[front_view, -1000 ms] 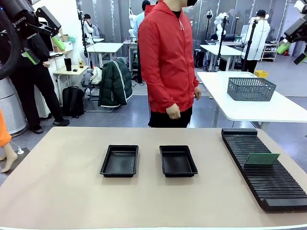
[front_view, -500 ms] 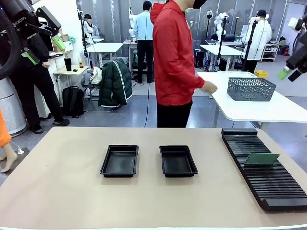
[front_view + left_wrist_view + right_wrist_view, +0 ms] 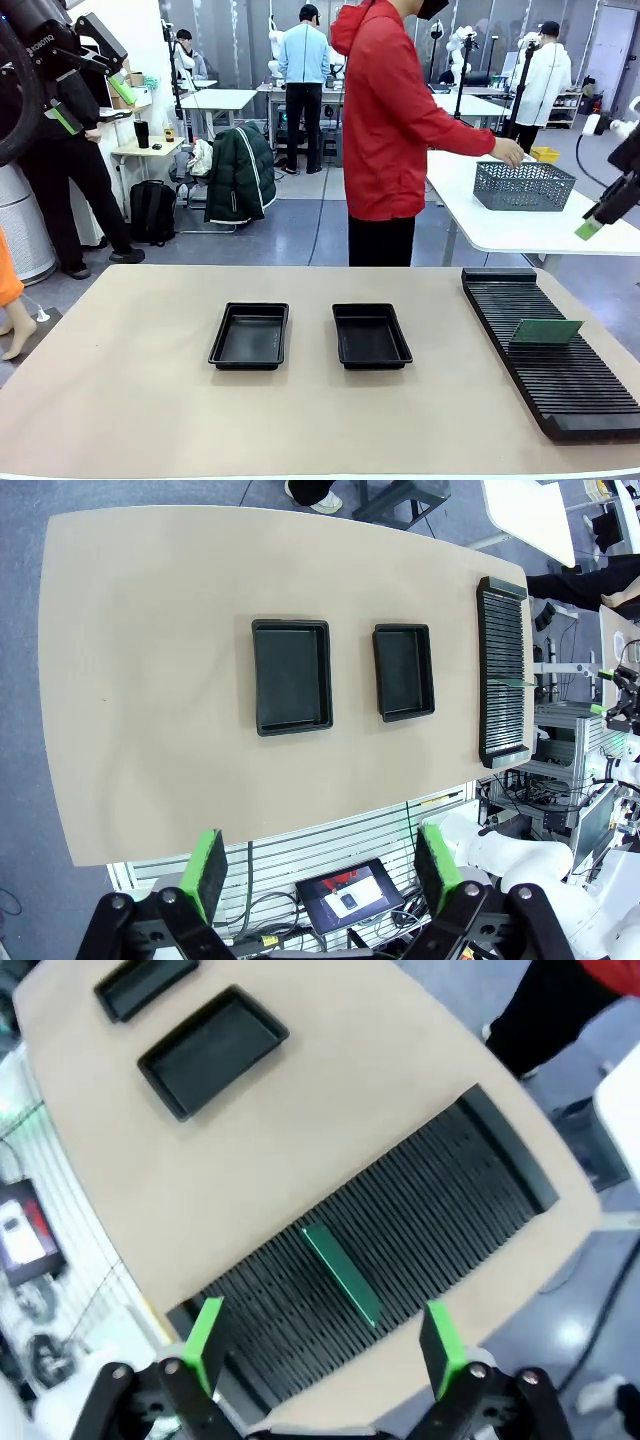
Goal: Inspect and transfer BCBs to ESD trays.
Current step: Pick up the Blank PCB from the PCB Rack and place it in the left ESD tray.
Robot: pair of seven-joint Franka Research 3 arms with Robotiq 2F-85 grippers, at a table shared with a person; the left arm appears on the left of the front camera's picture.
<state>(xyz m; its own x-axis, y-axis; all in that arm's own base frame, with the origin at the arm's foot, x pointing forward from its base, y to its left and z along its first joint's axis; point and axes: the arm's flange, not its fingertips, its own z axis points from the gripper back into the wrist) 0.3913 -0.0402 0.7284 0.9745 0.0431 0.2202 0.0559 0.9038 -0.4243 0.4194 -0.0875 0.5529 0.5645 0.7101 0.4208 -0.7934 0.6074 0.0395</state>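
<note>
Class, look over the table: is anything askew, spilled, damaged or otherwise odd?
Nothing stands out. The left tray and right tray lie flat, empty and parallel. The one board stands on edge in the rack. Nothing looks spilled or broken.

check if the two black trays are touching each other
Apart. The front view shows a plain strip of bare table between the left tray and the right tray.

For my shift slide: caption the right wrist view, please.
Open right gripper above a slotted rack holding one upright BCB; two black ESD trays beyond.
</note>
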